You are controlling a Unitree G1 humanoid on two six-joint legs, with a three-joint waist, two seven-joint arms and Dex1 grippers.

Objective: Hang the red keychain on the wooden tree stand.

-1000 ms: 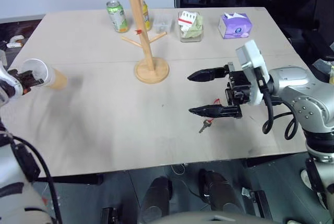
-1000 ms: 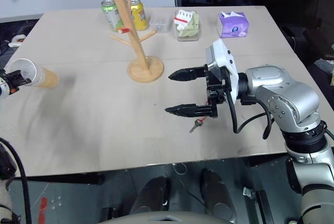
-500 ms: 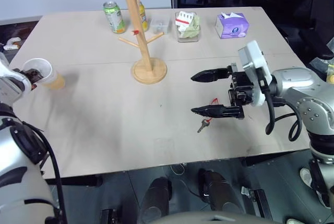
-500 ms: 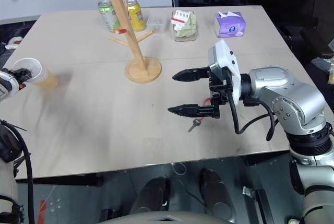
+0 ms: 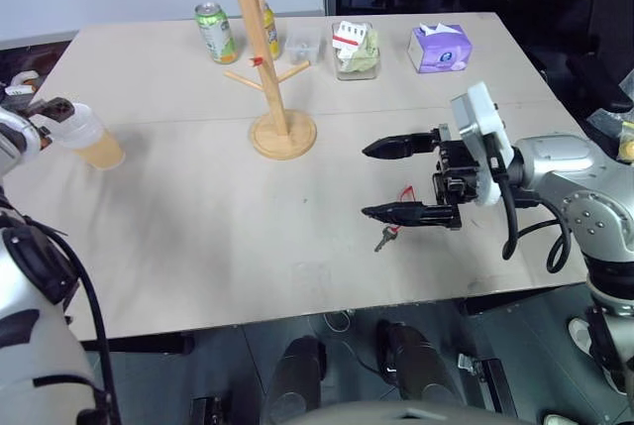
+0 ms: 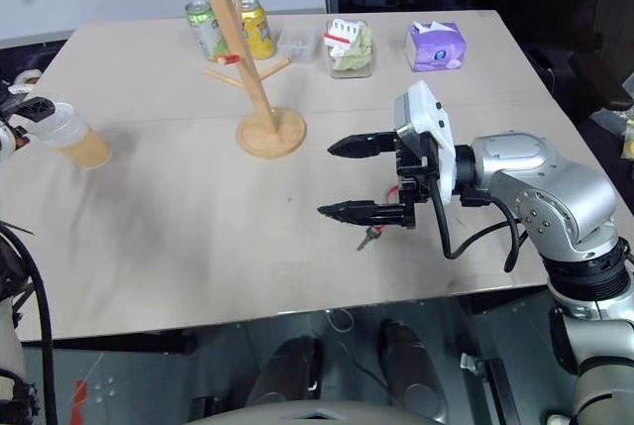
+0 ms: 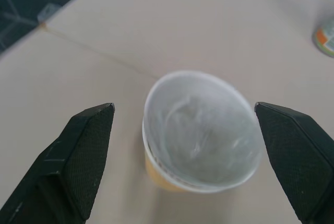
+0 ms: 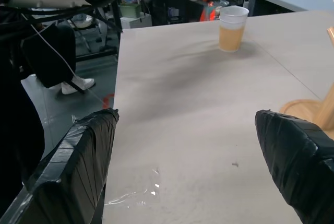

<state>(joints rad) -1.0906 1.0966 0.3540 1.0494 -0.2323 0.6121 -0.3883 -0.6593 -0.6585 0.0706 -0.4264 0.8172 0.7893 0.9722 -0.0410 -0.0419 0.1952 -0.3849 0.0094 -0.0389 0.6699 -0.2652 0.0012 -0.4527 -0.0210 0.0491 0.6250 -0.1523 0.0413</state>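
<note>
Lying flat on the table [image 5: 198, 247] near its front edge, the red keychain [image 5: 389, 232] has its small dark key toward the front and its red cord running back. The right gripper [image 5: 381, 180] hovers directly over it, fingers spread wide with nothing between them, the lower finger just above the cord. At the table's left edge the left gripper [image 5: 42, 108] sits just over a paper cup [image 5: 87, 138], jaws parted on either side of the rim without gripping it. Farther back, mid-table, the wooden tree stand [image 5: 267, 58] stands upright on its round base, with a small red fleck on its pole. Behind it are two drink cans [image 5: 220, 32], a small clear container [image 5: 306, 45], a jar of packets [image 5: 358, 49] and a purple tissue pack [image 5: 440, 48].
</note>
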